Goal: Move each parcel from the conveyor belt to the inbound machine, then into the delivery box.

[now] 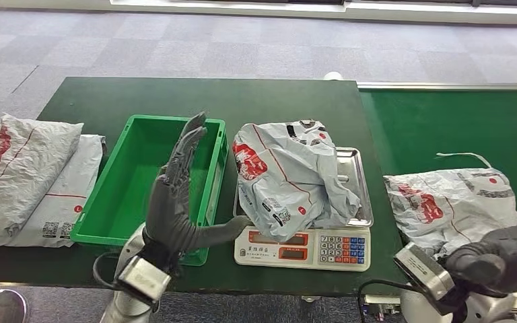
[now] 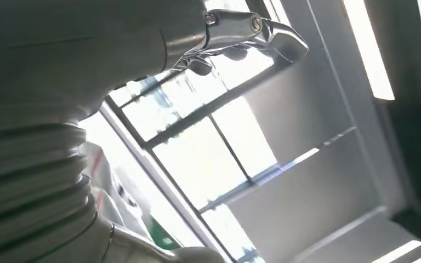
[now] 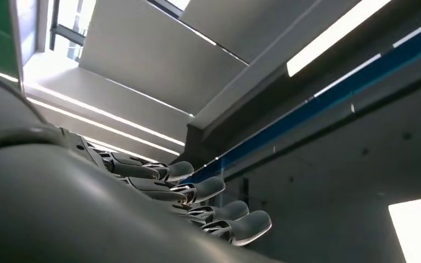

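A crumpled grey parcel (image 1: 285,176) lies on the steel pan of the inbound machine (image 1: 307,243), a scale with keypad standing at the front edge of the bench (image 1: 269,101), just right of the green delivery box (image 1: 129,195). The left robot hand (image 1: 178,195) is raised upright over the box's right front portion, fingers straight and together, thumb stretched toward the scale, holding nothing. A second parcel (image 1: 444,205) rests on the green conveyor belt (image 1: 444,124) near its front edge, at the right end of the bench. The right robot hand (image 1: 501,256) sits just in front of that parcel, fingers (image 3: 219,186) extended side by side in the wrist view (nothing seen in its grasp). Two more grey parcels (image 1: 30,178) are stacked at the left end of the bench, beside the box.
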Motion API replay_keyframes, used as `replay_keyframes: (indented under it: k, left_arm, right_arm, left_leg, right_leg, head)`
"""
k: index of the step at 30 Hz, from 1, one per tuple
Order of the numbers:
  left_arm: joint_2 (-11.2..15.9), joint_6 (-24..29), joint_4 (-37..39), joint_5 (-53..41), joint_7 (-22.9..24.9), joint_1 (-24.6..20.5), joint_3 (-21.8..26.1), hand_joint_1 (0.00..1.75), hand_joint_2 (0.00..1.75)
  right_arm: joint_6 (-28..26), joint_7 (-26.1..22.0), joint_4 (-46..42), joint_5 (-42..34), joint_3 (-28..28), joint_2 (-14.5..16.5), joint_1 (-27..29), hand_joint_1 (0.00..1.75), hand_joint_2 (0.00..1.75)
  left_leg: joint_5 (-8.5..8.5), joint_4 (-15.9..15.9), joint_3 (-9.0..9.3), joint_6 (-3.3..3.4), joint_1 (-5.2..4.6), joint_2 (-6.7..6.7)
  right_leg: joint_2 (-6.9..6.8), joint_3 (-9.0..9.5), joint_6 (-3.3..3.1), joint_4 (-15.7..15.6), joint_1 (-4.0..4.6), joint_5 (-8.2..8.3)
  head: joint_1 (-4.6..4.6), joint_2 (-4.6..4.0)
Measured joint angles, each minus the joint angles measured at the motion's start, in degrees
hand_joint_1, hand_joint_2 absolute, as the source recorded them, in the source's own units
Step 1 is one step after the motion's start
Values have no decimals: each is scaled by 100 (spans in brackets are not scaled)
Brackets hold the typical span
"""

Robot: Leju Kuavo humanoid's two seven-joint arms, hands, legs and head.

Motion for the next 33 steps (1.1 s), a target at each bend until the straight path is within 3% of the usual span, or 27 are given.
replay_keyframes:
  k: [4,9,13,18,24,33]
  left_arm:
    - [-29,565,881,-1150,498,-687,0,0,175]
    - [-143,675,2652,-2236,602,-1923,217,0,175]
    - [-264,684,3811,-2515,952,-2688,291,0,175]
    - [-380,541,4871,-2820,1198,-3295,215,0,175]
    - [-510,-827,6135,-3029,1115,-3779,-90,0,175]
    - [-593,-2282,7134,-3181,1111,-3928,-485,0,175]
  right_arm:
    - [5,-344,-212,-417,-29,8,27,0,0]
    - [18,-442,-183,-594,66,9,10,0,0]
    - [24,-154,-93,-356,309,10,-39,0,0]
    - [25,-348,61,-628,413,10,-72,0,0]
    - [25,-593,320,-1048,421,10,-111,0,0]
    - [23,-425,496,-1013,419,10,-142,0,0]
  left_leg:
    - [10,0,2,-3,0,0]
    - [26,0,-5,-1,2,-2]
    - [31,0,-7,-4,2,-2]
    - [31,0,-12,-4,2,-7]
    - [30,0,-14,-4,1,-6]
    - [30,0,-15,-4,2,-7]
  right_leg:
    - [2,0,-2,0,1,10]
    - [1,-3,-2,2,3,25]
    - [5,-5,-3,3,3,30]
    - [0,-7,-3,3,2,30]
    - [4,-10,-2,3,1,29]
    - [1,-9,-2,3,4,29]
  head:
    - [-1,0]
    - [0,0]
    - [0,0]
    - [0,0]
    - [0,0]
    - [0,0]
